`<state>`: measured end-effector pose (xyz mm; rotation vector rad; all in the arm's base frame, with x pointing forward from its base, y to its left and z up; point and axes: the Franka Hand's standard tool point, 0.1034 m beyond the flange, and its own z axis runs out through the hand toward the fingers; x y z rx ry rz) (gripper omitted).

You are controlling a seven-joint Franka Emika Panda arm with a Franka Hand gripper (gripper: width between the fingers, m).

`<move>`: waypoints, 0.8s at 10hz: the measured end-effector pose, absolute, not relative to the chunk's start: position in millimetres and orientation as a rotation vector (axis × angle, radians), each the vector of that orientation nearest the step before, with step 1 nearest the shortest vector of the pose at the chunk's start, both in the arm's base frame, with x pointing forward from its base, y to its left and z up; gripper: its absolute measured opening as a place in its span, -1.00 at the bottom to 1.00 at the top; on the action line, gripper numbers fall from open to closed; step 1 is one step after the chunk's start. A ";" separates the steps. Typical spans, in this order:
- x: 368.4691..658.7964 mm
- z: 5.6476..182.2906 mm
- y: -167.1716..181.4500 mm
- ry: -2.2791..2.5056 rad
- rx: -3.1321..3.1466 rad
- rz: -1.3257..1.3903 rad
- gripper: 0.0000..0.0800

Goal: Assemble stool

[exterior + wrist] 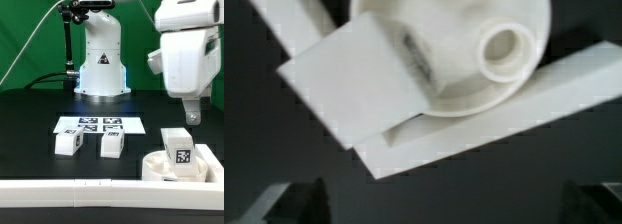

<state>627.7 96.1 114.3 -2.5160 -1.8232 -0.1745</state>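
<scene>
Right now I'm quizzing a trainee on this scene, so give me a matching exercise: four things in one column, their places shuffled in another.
Things:
1. marker board
2. two loose legs
3. seat disc
4. end effector

Places:
a. hanging over the seat disc
b. by the white rail, at the exterior view's right
c. flat on the table before the arm's base
d. side by side, between marker board and rail

Pairs: 1-c, 2-d, 3-b, 4-a.
</scene>
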 end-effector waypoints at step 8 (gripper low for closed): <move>628.2 99.4 92.2 -2.272 -2.176 -0.097 0.62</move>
